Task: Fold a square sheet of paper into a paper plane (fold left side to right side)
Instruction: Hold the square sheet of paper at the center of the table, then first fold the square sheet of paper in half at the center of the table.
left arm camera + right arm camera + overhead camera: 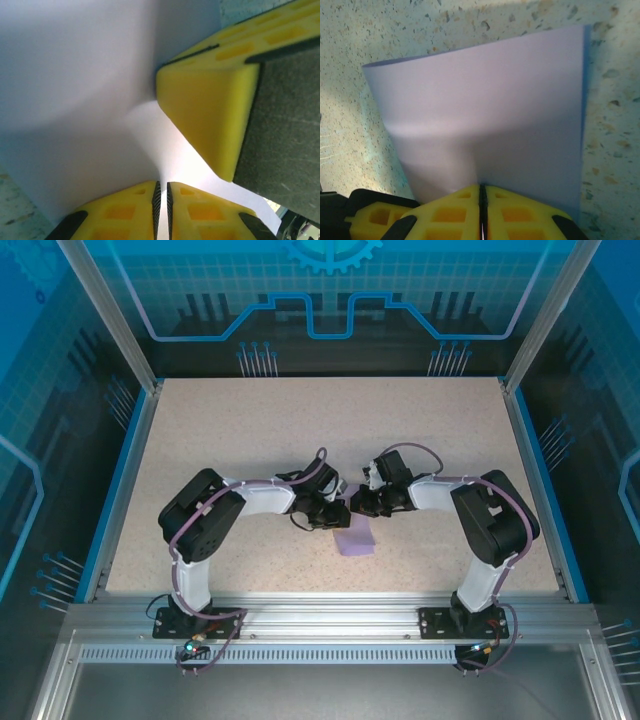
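Tearing could threaten the thin lavender-purple square paper sheet (490, 115): only the right gripper (482, 210) clamps it; uneven pulls might skew the crease.

A speckled beige tabletop (250, 440) is seen across the middle of the top view, bordered left and right by a blue edging strip (122, 490). Slanting aluminium posts (105, 310) are set at the upper left and upper right. Behind them a dark back panel (330, 290) is printed with blue circuit lines and a gear, and teal gridded side panels (40, 440) are placed at either edge. Along the bottom a slotted aluminium rail (330, 650) is mounted. Everything is evenly lit.
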You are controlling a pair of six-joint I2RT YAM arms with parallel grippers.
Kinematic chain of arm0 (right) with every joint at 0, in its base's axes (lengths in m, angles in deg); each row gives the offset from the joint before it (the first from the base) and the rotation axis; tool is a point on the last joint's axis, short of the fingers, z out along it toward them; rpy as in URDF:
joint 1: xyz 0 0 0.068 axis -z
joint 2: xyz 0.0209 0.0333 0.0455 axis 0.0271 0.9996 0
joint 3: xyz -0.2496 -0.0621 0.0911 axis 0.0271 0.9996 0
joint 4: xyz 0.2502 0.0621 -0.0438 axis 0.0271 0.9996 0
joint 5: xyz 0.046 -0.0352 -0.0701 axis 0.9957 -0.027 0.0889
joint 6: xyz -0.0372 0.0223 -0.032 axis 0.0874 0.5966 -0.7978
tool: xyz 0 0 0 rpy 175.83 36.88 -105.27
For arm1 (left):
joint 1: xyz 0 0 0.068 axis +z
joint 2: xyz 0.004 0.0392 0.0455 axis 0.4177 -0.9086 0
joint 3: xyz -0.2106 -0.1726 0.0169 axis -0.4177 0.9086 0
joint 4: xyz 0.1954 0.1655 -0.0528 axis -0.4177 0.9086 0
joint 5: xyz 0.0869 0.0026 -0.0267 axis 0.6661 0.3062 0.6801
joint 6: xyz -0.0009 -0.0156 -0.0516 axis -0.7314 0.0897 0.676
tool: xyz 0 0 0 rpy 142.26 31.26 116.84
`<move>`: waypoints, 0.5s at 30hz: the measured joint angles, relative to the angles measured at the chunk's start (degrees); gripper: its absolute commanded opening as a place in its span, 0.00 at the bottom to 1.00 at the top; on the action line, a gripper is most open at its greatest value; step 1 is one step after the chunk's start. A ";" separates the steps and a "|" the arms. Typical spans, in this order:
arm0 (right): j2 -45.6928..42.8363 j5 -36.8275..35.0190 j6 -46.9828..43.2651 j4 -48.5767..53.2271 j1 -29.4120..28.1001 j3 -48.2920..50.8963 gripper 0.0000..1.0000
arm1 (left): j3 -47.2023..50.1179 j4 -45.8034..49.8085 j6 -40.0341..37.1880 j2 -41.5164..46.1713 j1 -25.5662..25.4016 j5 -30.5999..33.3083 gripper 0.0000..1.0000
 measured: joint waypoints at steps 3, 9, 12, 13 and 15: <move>0.02 -0.02 0.20 0.37 -0.04 -0.09 0.10 | 1.36 -0.17 0.00 1.18 -0.96 0.44 0.17; 0.09 -0.02 0.42 0.37 -0.04 -0.09 0.10 | 3.61 0.94 0.07 3.21 -3.48 0.83 0.17; 0.17 0.02 0.42 0.35 -0.04 -0.11 0.10 | 5.11 0.31 0.66 4.22 -4.33 1.05 0.17; 0.17 0.04 0.42 0.37 -0.02 -0.11 0.10 | 5.75 -0.20 1.16 4.57 -4.50 1.07 0.17; 0.17 0.15 0.44 0.39 -0.02 -0.11 0.10 | 6.88 -1.46 1.95 5.16 -4.74 1.27 0.17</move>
